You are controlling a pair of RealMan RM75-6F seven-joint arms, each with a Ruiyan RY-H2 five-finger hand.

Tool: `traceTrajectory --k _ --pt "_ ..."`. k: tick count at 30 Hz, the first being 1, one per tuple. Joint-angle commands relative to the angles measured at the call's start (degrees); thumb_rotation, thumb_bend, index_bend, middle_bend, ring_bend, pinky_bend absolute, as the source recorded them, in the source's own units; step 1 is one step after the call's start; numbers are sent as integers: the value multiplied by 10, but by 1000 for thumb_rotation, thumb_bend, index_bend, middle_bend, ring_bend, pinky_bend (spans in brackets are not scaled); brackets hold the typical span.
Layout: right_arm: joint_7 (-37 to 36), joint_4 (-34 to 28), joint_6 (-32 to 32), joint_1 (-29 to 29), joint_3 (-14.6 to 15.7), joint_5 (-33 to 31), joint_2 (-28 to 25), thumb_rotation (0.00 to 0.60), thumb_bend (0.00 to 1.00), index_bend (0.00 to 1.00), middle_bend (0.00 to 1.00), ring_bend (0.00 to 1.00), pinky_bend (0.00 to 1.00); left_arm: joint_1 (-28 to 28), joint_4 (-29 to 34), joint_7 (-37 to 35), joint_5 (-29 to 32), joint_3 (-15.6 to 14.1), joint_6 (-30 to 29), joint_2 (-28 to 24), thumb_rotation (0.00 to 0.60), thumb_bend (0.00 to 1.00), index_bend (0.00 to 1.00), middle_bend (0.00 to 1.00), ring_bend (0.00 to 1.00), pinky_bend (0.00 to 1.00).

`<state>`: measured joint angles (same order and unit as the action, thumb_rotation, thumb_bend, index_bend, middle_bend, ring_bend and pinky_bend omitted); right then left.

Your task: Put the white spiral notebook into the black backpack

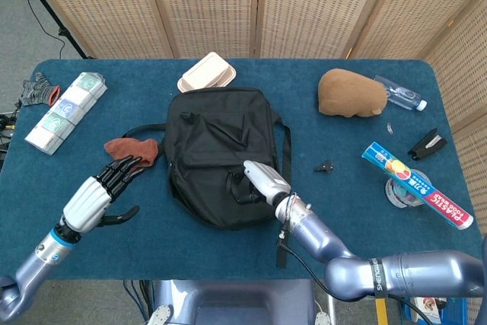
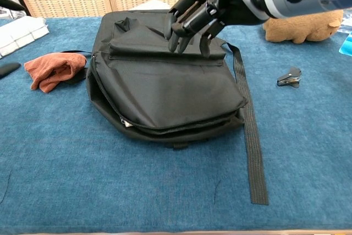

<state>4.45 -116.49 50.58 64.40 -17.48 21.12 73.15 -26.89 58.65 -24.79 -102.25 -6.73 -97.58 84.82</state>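
The black backpack [image 1: 222, 150] lies flat in the middle of the table with its flap down. In the chest view only a thin white sliver of the spiral notebook [image 2: 126, 124] shows at the left end of the backpack's [image 2: 165, 81] opening; the rest is hidden inside. My right hand [image 1: 259, 180] hangs over the bag, and in the chest view this right hand [image 2: 206, 6] points its fingers down at the top pocket, holding nothing. My left hand [image 1: 102, 193] is off to the left of the bag, fingers spread and empty.
A rust-red cloth [image 1: 133, 148] lies just left of the bag, near my left hand. A white clamshell box [image 1: 207, 72] sits behind the bag. A brown plush [image 1: 350, 93], a black clip [image 1: 324, 165] and a food-wrap box [image 1: 417, 186] lie to the right. The bag's strap [image 2: 250, 136] trails toward the front edge.
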Motion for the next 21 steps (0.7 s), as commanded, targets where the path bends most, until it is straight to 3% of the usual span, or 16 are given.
traceTrajectory --k 1,3,5,7,16,21 --pt "-23 -13 -50 -14 1 20 -9 600 534 408 349 249 443 7 -19 -17 16 13 3 -3 519 325 0 0 0 151" --pt "-39 -16 -84 -21 0 33 -19 600 255 219 142 65 251 10 -29 -26 24 17 10 -1 518 325 0 0 0 151" --pt "-53 -19 -109 -27 -1 42 -28 600 148 109 30 2 137 12 -38 -33 32 23 16 1 517 325 0 0 0 151" --pt "-63 -25 -124 -29 5 39 -35 600 129 71 0 0 101 14 -47 -39 39 29 21 5 517 324 0 0 0 151" --pt "-98 -41 -170 -64 32 91 -63 600 129 129 0 0 106 17 -85 -59 63 45 55 23 520 325 0 0 0 148" --pt "-73 -49 -136 -113 62 196 -89 600 131 147 3 0 106 22 -80 -61 83 57 73 27 516 324 0 0 0 139"
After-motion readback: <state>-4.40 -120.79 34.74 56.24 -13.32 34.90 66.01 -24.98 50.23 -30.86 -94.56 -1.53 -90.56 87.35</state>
